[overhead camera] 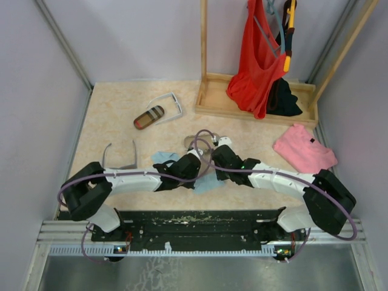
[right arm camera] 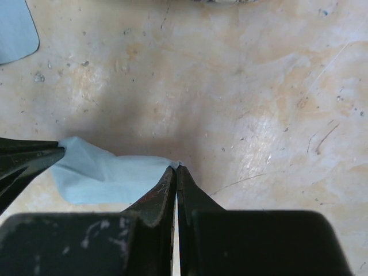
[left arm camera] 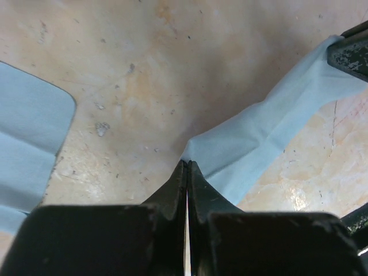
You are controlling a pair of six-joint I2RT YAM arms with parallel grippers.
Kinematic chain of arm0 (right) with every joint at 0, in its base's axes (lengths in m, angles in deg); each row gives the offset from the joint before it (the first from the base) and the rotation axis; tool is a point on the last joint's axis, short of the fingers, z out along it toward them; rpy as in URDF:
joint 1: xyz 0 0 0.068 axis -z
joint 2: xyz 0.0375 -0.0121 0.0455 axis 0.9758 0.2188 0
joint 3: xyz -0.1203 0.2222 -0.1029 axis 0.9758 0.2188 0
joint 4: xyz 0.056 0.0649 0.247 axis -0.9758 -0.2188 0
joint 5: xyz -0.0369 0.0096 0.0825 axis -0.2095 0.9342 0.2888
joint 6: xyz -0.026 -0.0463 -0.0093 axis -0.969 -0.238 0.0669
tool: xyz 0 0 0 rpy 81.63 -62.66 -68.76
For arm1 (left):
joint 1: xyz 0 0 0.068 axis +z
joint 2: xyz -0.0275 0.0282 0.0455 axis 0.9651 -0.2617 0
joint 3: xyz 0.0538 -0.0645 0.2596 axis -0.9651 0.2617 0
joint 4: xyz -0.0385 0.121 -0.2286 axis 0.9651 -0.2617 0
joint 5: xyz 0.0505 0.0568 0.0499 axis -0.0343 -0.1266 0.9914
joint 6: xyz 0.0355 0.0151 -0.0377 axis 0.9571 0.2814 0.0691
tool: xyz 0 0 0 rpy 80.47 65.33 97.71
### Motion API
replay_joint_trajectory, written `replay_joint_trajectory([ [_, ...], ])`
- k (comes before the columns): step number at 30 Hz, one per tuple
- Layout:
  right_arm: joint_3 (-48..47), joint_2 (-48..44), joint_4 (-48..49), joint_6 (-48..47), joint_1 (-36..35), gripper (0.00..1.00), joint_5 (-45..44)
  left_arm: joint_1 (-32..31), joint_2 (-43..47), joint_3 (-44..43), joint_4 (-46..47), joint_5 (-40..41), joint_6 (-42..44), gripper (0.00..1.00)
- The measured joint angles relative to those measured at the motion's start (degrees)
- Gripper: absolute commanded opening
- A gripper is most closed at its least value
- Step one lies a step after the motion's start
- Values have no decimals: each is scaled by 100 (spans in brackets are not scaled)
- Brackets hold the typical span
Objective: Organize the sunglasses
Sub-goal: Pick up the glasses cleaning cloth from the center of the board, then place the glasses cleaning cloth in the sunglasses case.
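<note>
Over speckled beige tabletop (overhead camera: pixel 121 115), left end effector (left arm camera: pixel 187 167) and right end effector (right arm camera: pixel 176 169) clamp opposite ends of a light blue cloth (left arm camera: pixel 259 144). It is creased between them.

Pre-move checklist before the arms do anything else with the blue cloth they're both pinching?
1. Left gripper shut on one corner of the blue cloth: ok.
2. Right gripper shut on its other end: ok.
3. Cloth flat between them: not ok, it is creased.
4. Second cloth clear of the held one: ok, it lies apart.
5. White sunglasses put away: not ok, loose beside the striped case.
6. Cloth lifted off the table: cannot tell.
</note>
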Motion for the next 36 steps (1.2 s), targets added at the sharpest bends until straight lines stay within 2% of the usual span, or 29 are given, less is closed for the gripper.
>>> replay_joint_trajectory([
  [11,-61,-28,278,-264,295,0,-125,487,387,-361,24,262,304,1],
  [23,-608,31,579,-557,708,0,184,901,382,-883,87,258,798,1],
  [36,-1690,1204,732,-949,1266,0,544,1447,-48,-1270,372,269,1172,1],
])
